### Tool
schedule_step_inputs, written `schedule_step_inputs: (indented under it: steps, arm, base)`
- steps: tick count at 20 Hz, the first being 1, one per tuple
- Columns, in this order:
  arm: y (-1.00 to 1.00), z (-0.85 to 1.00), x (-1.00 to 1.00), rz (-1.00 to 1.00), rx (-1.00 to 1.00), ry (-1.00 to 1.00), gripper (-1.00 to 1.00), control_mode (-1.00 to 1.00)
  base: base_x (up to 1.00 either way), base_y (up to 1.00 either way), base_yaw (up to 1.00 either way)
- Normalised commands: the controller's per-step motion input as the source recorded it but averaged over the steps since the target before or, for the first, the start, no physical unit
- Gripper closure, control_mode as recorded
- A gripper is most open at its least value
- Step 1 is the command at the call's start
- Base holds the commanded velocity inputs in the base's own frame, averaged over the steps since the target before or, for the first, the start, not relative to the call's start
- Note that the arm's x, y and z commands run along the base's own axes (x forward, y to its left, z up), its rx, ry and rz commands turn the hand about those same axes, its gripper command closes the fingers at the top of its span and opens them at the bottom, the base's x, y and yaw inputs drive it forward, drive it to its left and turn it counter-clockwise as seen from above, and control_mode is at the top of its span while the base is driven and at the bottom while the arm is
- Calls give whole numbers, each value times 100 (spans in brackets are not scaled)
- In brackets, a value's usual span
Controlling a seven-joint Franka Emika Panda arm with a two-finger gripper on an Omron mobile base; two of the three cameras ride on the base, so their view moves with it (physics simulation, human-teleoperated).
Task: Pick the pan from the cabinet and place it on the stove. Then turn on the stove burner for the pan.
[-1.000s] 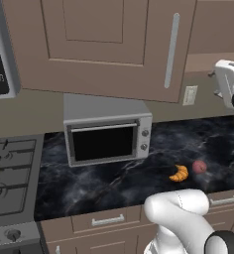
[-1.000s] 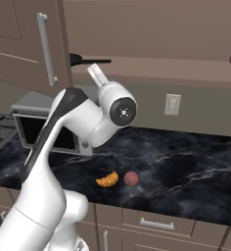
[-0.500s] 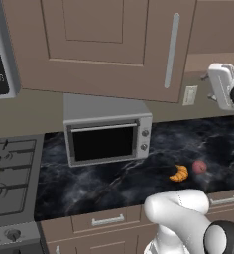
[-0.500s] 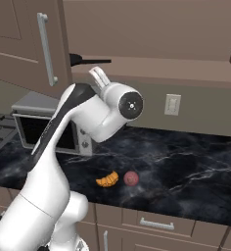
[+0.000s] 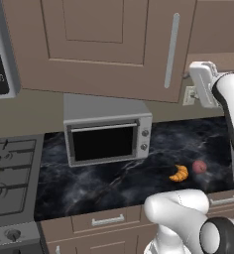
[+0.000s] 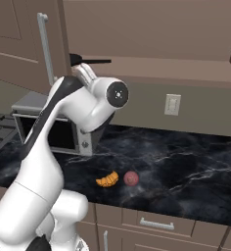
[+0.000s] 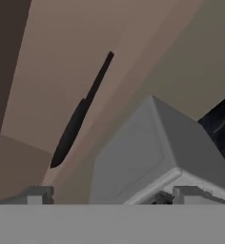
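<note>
As the door stands open, the cabinet point(image 5: 99, 44) — brown wood, recessed panel, long silver bar handle — shows its inside; toaster oven point(image 5: 106, 141), silver, on the counter point(image 5: 104, 186) beneath it; pan point(image 7: 69, 133), matte black, flat, seen edge-on on the brown ledge beside the door's handle edge, long axis slanting in the hand view, thin handle at the far upper end; gripper point(image 7: 112, 194), jaws wide and empty, raised near the ledge — pan lies ahead of it, up and left, well apart.
</note>
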Motion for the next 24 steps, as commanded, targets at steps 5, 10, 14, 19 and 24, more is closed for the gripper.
schedule_step_inputs:
  steps: [5, 10, 14, 19, 24]
  arm:
    - [15, 0, 36, 16, 1, 24, -100, -100]
    - [25, 0, 11, 11, 0, 12, -100, -100]
    - [46, 0, -43, 8, 0, -3, -100, -100]
    - [61, 0, -71, 5, -1, -8, -100, -100]
    - [75, 0, -71, 5, -3, -7, -100, -100]
  base:
    - [0, 0, 0]
    - [0, 0, 0]
    - [0, 0, 0]
    - [0, 0, 0]
    - [0, 0, 0]
